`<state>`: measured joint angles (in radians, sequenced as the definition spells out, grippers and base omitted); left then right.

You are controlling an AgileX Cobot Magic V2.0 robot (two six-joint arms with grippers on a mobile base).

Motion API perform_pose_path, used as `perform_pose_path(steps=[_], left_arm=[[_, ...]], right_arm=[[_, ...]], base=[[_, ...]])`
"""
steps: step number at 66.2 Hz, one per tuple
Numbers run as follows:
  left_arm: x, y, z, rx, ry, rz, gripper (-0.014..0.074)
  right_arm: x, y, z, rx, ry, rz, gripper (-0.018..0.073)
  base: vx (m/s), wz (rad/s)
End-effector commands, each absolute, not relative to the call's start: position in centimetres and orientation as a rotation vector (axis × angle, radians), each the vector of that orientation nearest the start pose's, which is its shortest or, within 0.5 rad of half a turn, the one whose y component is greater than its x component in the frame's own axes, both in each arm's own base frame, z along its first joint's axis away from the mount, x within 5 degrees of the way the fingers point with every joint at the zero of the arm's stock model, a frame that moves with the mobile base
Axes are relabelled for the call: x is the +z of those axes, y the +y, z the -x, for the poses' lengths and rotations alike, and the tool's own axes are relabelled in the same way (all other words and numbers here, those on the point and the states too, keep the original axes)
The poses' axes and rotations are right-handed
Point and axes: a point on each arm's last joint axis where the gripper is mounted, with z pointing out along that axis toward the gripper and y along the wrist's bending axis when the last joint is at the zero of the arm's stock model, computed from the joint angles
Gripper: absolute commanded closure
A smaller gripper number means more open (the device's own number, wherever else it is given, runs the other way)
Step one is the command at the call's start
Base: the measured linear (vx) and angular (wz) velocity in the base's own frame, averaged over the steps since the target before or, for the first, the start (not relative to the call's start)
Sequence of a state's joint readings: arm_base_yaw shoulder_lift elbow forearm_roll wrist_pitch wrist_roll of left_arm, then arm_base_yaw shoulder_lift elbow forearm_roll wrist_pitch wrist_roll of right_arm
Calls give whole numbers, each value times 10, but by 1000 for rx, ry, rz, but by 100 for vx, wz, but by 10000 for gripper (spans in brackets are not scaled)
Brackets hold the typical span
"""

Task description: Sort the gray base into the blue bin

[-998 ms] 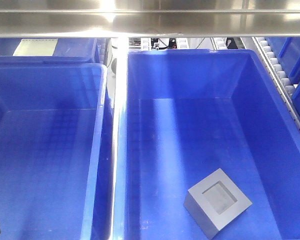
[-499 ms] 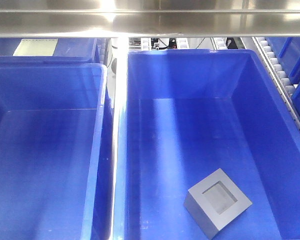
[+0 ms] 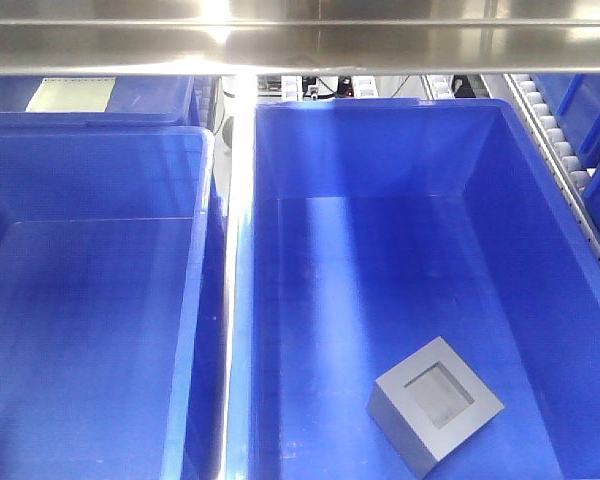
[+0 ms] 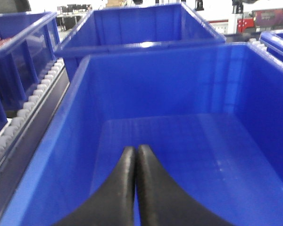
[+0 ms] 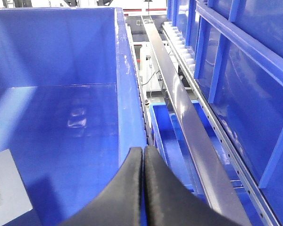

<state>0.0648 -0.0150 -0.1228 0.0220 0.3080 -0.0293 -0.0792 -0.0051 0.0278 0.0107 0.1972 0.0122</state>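
One gray base (image 3: 435, 404) lies on the floor of the right blue bin (image 3: 380, 150), recess up, low and to the left of the right gripper (image 5: 143, 155). A second bin (image 3: 100, 160) stands beside it, under the left gripper (image 4: 135, 155). Both grippers have their two jaws pressed together, holding nothing.

A shiny steel crossbar (image 3: 300, 45) spans the top under bright glare. White roller conveyor tracks (image 4: 19, 120) run left of the left end effector.

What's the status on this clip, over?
Left gripper shut, empty, over the other bin. Right gripper shut, empty. Gray base on the blue bin floor, recess up. Nothing in the way.
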Motion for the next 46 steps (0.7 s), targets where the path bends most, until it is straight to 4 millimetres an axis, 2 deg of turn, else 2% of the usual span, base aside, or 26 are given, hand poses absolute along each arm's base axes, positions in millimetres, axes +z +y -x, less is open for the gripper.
perform_pose_path(steps=[1,12,18,46], left_arm=[[237,3,-47,45,1511,64,604],[215,4,-53,43,1499,62,604],[204,4,-54,43,1553,65,604],[200,4,-54,43,1607,68,604]], right_arm=[[189,-5,-58,-55,1675,-73,564],[189,-5,-58,-55,1675,-73,564],[189,-5,-58,-55,1675,-73,564],[189,-5,-58,-55,1675,-73,564]], base=[[0,0],[0,0],[0,0],[0,0]])
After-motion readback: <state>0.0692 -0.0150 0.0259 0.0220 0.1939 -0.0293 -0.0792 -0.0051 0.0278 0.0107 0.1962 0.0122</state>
